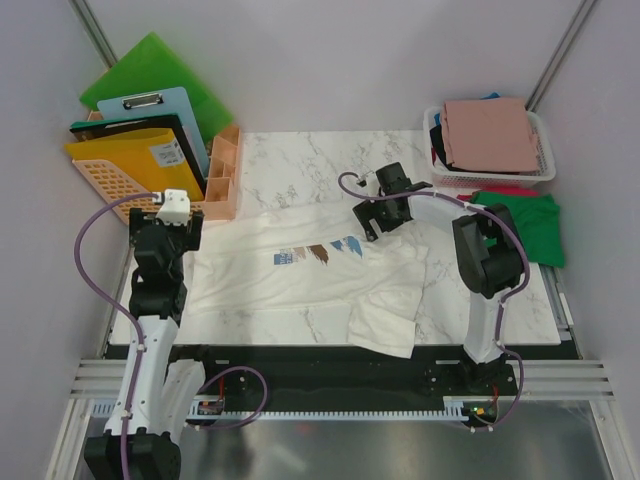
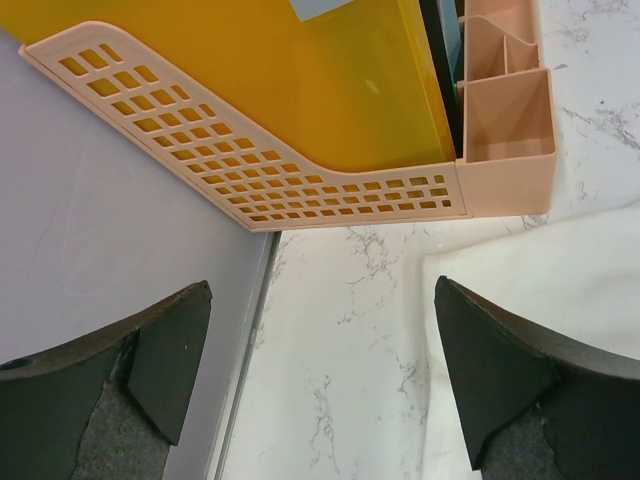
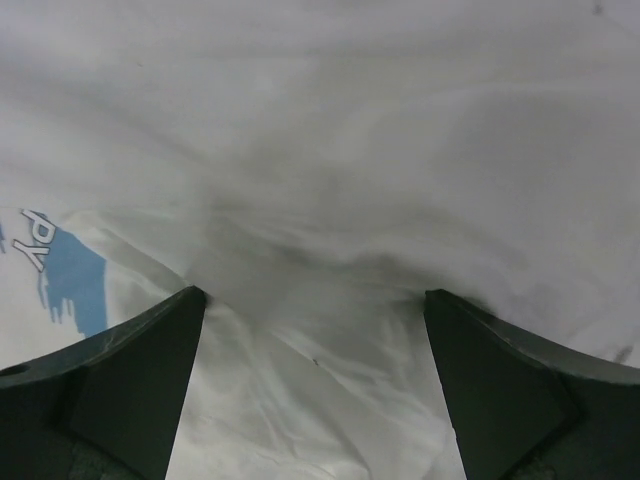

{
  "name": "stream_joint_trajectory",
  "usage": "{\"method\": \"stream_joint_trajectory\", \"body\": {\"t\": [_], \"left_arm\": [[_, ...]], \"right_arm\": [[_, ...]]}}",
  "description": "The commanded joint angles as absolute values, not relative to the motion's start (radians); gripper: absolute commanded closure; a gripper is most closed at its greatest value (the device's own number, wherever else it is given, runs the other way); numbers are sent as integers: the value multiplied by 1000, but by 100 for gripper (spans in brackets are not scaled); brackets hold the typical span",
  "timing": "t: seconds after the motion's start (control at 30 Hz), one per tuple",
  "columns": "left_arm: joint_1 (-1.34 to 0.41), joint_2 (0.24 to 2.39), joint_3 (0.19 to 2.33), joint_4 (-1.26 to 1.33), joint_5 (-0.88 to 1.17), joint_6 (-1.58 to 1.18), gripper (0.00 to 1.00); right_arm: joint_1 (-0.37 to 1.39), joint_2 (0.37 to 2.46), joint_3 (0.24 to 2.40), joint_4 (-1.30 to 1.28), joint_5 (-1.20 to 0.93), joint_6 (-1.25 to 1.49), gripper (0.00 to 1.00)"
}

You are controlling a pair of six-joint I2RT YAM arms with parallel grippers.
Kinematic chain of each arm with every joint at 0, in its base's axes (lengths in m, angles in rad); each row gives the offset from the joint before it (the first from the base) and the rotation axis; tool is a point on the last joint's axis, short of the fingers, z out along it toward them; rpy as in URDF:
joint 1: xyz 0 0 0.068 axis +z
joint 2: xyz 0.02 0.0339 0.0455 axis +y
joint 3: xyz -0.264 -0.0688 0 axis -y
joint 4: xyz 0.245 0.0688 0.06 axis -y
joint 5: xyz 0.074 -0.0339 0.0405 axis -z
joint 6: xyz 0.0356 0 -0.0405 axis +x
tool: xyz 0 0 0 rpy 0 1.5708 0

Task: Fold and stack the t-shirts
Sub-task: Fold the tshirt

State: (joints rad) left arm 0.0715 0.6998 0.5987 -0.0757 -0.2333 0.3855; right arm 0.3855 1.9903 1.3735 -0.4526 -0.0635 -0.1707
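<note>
- Currently cream-white cloth t-shirt (image 1: pixel 300 270) w/ blue-brown chest print lies rumpled across white marble table (image 1: pixel 290 160).
- R gripper (image 3: pixel 315 340): jaws spread wide, close over shirt cloth beside print, pinching nothing.
- L gripper (image 2: pixel 320 350): jaws spread wide, empty, over table at shirt's left edge, near peach perforated plastic file rack (image 2: pixel 250 170).
- Dusty-pink t-shirt (image 1: pixel 490 135) atop white mesh basket (image 1: pixel 500 178); green t-shirt (image 1: pixel 535 225) just beside.
</note>
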Motion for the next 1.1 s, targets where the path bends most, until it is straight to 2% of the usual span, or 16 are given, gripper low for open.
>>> {"method": "stream_joint_trajectory", "body": {"t": [0.0, 0.23, 0.6, 0.8, 0.9, 1.07], "left_arm": [[74, 703, 592, -63, -230, 413, 0], [74, 715, 589, -64, -210, 388, 0], [75, 722, 584, -74, -193, 393, 0], [74, 775, 597, -74, -173, 374, 0], [75, 788, 594, -75, -152, 380, 0], [74, 808, 586, -94, -118, 373, 0]], "right_arm": [[385, 1968, 1287, -413, 90, -175, 2], [307, 1947, 1203, -390, 86, -192, 2], [63, 1940, 1170, -405, 17, -313, 2], [48, 1902, 1166, -411, -66, -330, 2], [49, 1841, 1195, -458, -147, -311, 2], [49, 1579, 1345, -598, -233, -265, 2]]}}
